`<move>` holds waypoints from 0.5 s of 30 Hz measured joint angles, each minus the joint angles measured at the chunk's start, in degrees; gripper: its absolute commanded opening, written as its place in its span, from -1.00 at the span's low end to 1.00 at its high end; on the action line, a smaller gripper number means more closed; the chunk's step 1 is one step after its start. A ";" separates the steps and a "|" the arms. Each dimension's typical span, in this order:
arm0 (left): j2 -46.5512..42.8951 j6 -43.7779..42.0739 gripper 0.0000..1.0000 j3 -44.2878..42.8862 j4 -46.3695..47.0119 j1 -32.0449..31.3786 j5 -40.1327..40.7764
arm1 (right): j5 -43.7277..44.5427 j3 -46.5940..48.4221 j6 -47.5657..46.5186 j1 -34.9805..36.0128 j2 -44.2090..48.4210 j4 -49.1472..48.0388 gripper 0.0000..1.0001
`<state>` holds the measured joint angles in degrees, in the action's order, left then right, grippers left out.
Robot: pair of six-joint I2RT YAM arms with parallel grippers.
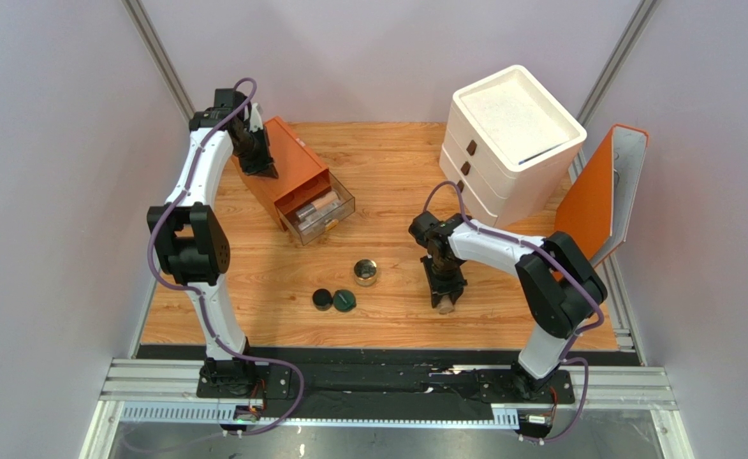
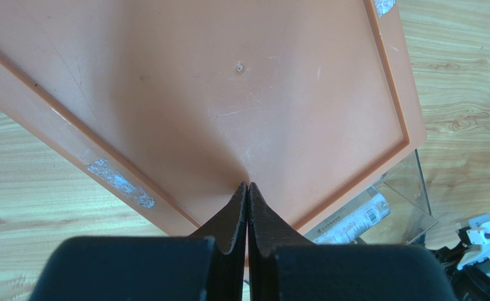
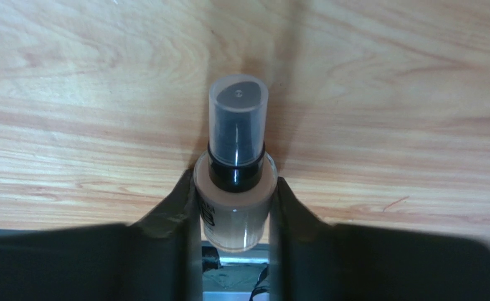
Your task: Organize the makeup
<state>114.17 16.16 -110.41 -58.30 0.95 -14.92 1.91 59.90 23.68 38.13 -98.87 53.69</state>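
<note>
My right gripper [image 1: 444, 296] is shut on a beige bottle [image 3: 236, 194] with a clear cap and black collar, held just above the wood table; the bottle's end shows below the fingers in the top view [image 1: 446, 306]. A gold-rimmed round jar [image 1: 366, 273] stands mid-table. A black compact [image 1: 323, 299] and a dark green compact [image 1: 345, 301] lie side by side in front of it. My left gripper [image 1: 259, 167] is shut and empty, its tips resting on top of the orange drawer box [image 2: 228, 94]. The box's clear drawer [image 1: 321, 216] is pulled open with bottles lying inside [image 2: 354, 219].
A white drawer unit [image 1: 507, 143] stands at the back right. An orange panel [image 1: 598, 196] leans at the right edge of the table. Grey walls enclose the table on three sides.
</note>
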 measured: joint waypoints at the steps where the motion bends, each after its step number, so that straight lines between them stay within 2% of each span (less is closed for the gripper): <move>1: 0.00 0.00 -1.00 0.00 0.00 0.00 0.00 | -0.13 0.26 -0.04 -0.02 -0.04 -0.09 -1.00; 4: 0.00 0.00 -1.00 0.00 0.00 0.00 -0.02 | 0.33 1.68 -0.57 0.00 -0.46 0.50 -1.00; 8: 0.00 0.00 -1.00 0.00 0.00 0.00 -0.02 | 0.83 9.35 -1.20 0.00 -0.55 2.54 -1.00; 15: 0.02 0.00 -1.00 0.00 -0.02 0.00 -0.07 | -2.51 36.72 -0.52 -0.02 -4.04 3.32 -1.00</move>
<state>114.19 16.16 -110.41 -58.33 0.95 -14.98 -0.60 96.62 23.16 38.11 -102.91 57.01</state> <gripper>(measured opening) 0.000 0.358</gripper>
